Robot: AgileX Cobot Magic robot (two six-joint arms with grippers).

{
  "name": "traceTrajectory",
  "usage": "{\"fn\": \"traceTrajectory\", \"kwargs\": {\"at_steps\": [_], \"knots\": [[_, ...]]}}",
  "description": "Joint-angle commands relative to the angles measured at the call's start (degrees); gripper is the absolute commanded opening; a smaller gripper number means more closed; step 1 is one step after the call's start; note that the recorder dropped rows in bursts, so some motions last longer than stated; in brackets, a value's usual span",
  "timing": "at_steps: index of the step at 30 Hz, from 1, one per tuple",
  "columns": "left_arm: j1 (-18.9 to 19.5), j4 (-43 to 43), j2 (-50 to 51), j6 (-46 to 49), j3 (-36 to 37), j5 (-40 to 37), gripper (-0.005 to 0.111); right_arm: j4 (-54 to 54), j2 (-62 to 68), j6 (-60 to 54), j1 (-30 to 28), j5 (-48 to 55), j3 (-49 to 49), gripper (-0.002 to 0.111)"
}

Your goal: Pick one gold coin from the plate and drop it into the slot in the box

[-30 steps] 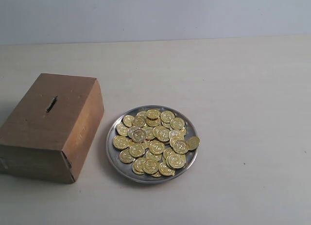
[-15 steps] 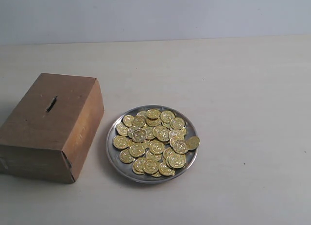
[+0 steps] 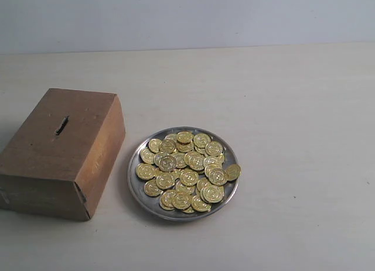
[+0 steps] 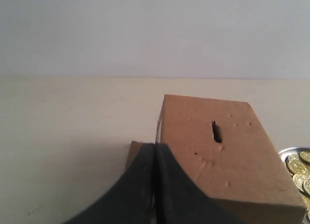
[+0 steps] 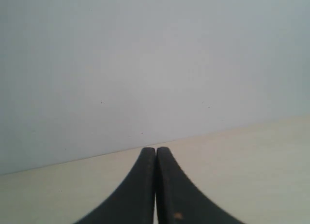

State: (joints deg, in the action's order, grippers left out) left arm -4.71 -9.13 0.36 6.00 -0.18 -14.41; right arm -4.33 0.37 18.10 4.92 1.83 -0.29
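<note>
Plate point(image 3: 131, 178) heaped with gold coins point(image 3: 187, 171). Box point(image 3: 53, 151) just beside it; contents unseen through slot point(image 3: 61, 125). Left gripper point(image 4: 154, 147), right gripper point(image 5: 156, 150): fingers pressed together, empty.

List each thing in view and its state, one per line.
box, closed, slotted face up
slot, open, nothing in it
plate, lying flat, loaded
gold coins, heaped on the plate, none lifted
left end effector, shut, empty
right end effector, shut, empty

Matt brown cardboard box point(image 3: 61, 151), glossy metal plate point(image 3: 136, 188), shiny gold coins point(image 3: 186, 170).
</note>
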Motion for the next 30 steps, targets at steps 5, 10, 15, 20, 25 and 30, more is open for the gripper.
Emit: {"fn": "traceTrajectory", "kwargs": {"at_steps": [5,10,15,20,25,30], "knots": [[0.18,5.13,-0.36,-5.48,0.18,-5.36,0.002,-0.02,-0.37,0.06,-0.23,-0.45,0.29,0.000],[0.18,5.66,-0.36,-7.20,0.18,-5.57,0.002,-0.02,-0.37,0.06,-0.23,-0.45,0.29,0.000],[0.18,5.81,-0.36,-7.08,0.18,-5.78,0.002,-0.02,-0.37,0.06,-0.23,-0.45,0.29,0.000],[0.18,5.81,-0.36,-7.08,0.18,-5.78,0.002,-0.02,-0.37,0.06,-0.23,-0.45,0.29,0.000],[0.18,5.81,-0.36,-6.95,0.18,-5.78,0.002,-0.02,-0.37,0.06,-0.23,-0.45,0.29,0.000],[0.18,5.81,-0.36,-6.95,0.18,-5.78,0.002,-0.02,-0.37,0.06,-0.23,-0.45,0.29,0.000]]}}
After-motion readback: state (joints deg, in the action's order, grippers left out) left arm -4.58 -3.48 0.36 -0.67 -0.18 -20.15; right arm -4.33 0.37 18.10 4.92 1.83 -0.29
